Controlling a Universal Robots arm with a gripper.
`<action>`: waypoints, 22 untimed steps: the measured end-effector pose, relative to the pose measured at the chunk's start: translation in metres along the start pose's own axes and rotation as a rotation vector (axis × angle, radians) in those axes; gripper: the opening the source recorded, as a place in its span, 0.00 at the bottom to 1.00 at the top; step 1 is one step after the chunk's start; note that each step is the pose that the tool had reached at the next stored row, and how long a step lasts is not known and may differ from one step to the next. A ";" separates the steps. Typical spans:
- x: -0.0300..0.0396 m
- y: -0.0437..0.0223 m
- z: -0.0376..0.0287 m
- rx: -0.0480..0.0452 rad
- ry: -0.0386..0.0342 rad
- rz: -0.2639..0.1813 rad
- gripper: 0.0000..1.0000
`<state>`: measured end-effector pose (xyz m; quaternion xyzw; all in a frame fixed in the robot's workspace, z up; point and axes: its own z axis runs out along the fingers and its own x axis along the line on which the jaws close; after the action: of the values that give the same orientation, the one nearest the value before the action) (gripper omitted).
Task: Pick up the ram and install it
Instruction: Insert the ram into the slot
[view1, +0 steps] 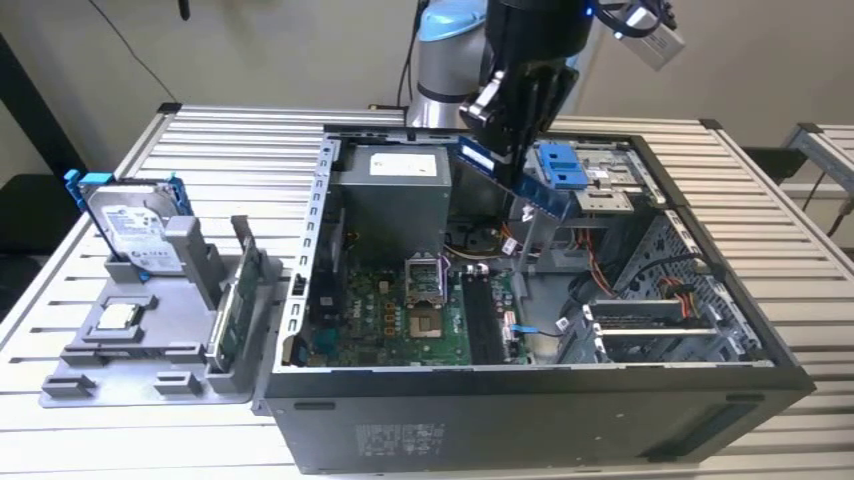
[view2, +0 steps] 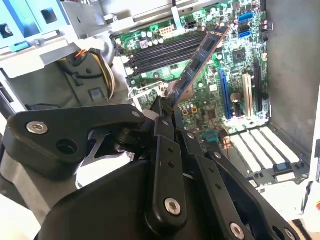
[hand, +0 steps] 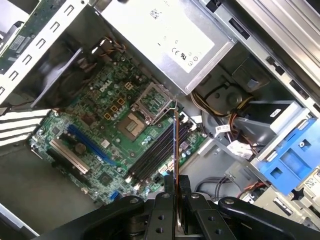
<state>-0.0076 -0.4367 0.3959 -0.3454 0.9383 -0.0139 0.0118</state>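
Showing matt black finish with bright metal screw heads on the gripper (view2: 167, 104), and a dark board with slight sheen on the ram (view2: 200, 55). Showing glossy green lacquer on the motherboard (hand: 95, 125), dull grey sheet metal on the power supply (hand: 170, 35), smooth blue plastic on the drive bracket (hand: 287, 162). Showing dark matt paint on the case (view1: 534, 430), ribbed pale metal on the table (view1: 214, 140).

I get bright, even overhead light in the exterior view: the slatted surface (view1: 200, 130) gleams, the computer case (view1: 534, 420) holds soft shadows. In the second wrist view bracket metal (view2: 87, 12) glares white and the end effector (view2: 166, 104) looks dark, slightly soft.
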 end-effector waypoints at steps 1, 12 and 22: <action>0.0000 0.0000 0.0003 0.0002 0.0002 0.009 0.14; -0.0001 -0.0001 0.0023 0.0019 0.0015 0.081 0.14; -0.0001 0.0000 0.0043 0.0041 0.0050 0.200 0.14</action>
<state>-0.0074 -0.4368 0.3916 -0.2501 0.9680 -0.0154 0.0115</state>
